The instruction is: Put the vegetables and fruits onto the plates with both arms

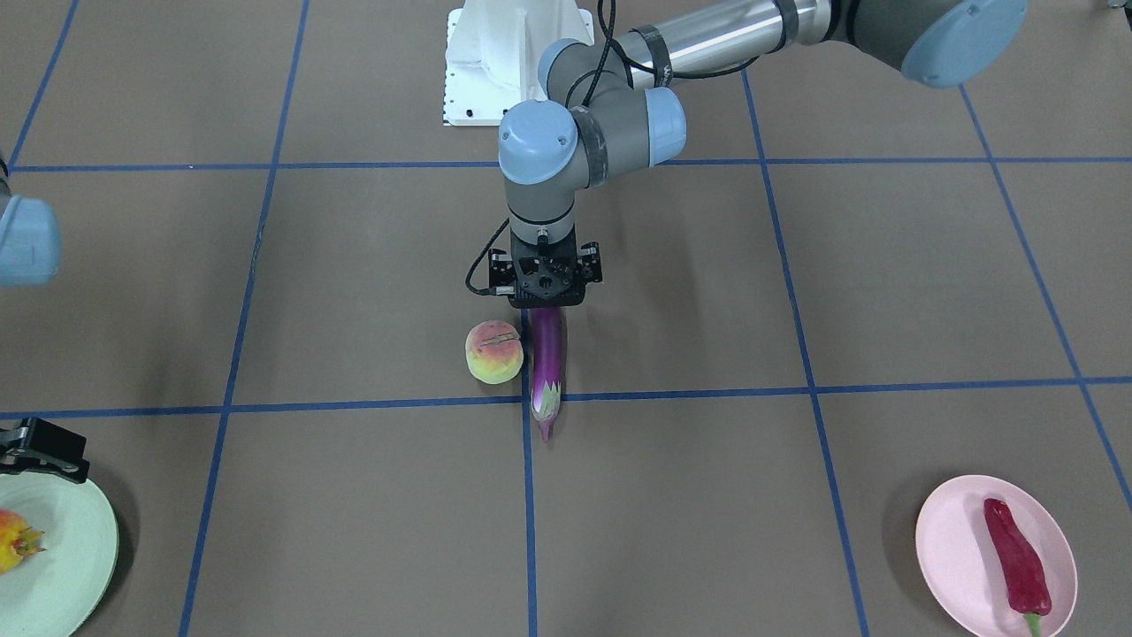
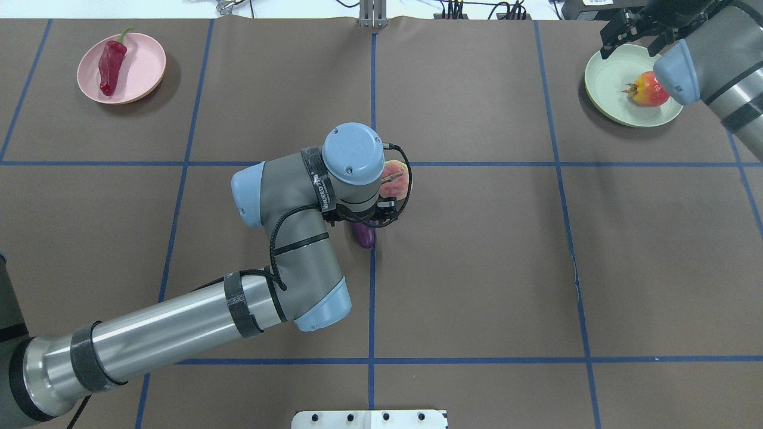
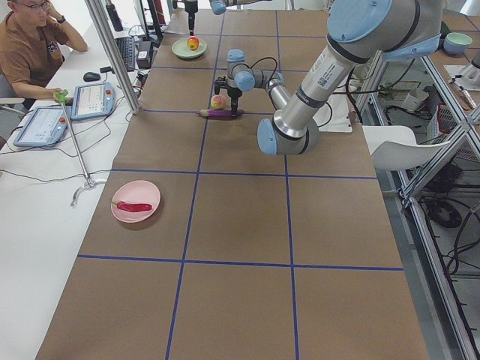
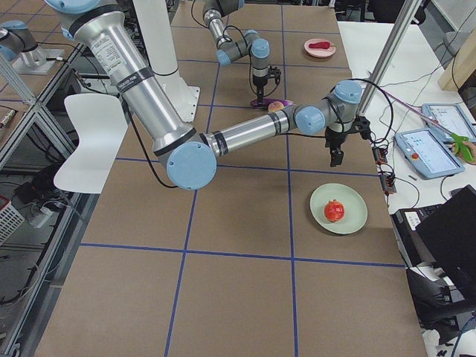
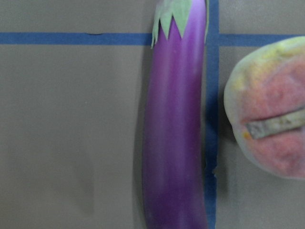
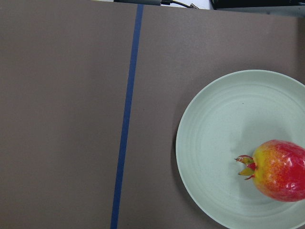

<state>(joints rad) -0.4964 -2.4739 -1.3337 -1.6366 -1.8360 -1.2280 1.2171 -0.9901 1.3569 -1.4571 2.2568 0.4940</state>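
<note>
Left gripper [image 1: 546, 303], wide open, hangs over the purple eggplant [image 1: 546, 363], above its blunt end; its long axis points away from the robot.

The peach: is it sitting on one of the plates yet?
No, the peach lies on the brown table right beside the eggplant.
</note>
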